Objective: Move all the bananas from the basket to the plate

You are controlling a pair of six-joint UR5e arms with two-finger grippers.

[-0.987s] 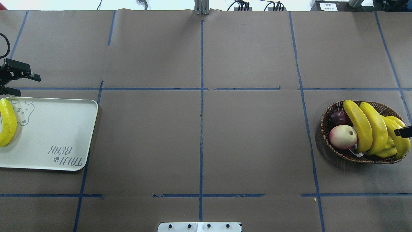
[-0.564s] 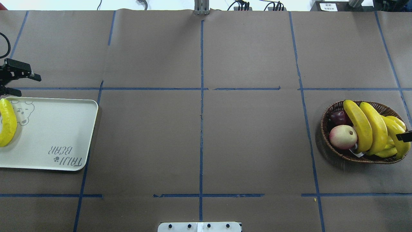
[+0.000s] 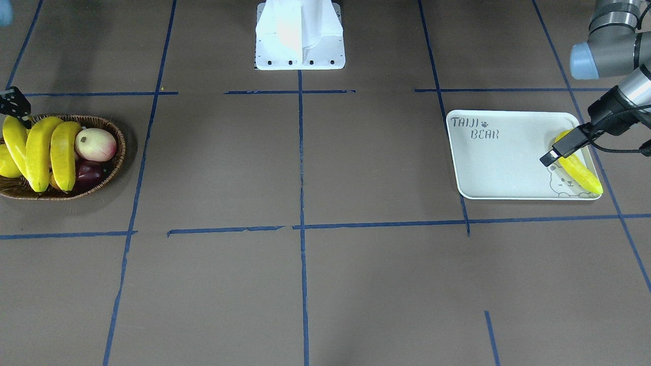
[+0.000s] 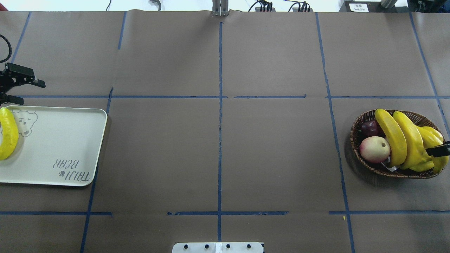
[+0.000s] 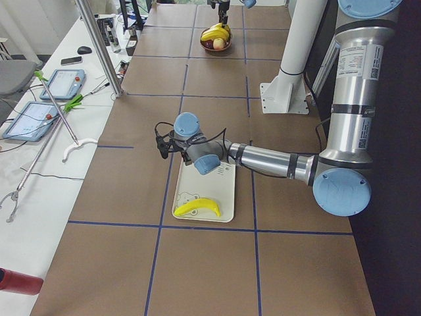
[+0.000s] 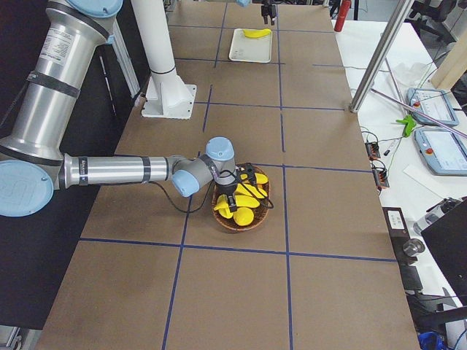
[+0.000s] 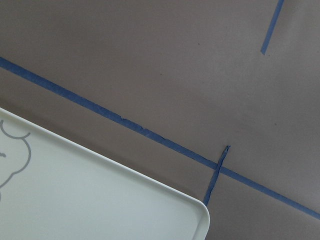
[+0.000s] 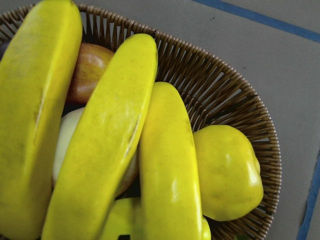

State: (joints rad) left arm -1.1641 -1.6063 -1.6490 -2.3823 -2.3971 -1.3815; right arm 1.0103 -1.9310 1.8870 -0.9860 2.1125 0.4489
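Overhead: three bananas point(image 4: 407, 138) piled across basket point(image 4: 353, 138), view's 3 o'clock. Fourth banana point(image 4: 8, 133) on plate point(image 4: 70, 140), 9 o'clock.
Likely light, stiff, glossy-slick; pinch top one mid-body, across width.
Right gripper point(image 4: 438, 150) at basket's 3 o'clock edge, over bananas; spread or closed, cannot tell.
Left gripper point(image 4: 33, 93) spread, empty, plate's 11 o'clock.

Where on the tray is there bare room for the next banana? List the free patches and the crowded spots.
In the overhead view, the plate is bare from the bear face across to its right rim, lettering included. One banana fills its left edge. The basket is crowded: bananas piled over other fruit.
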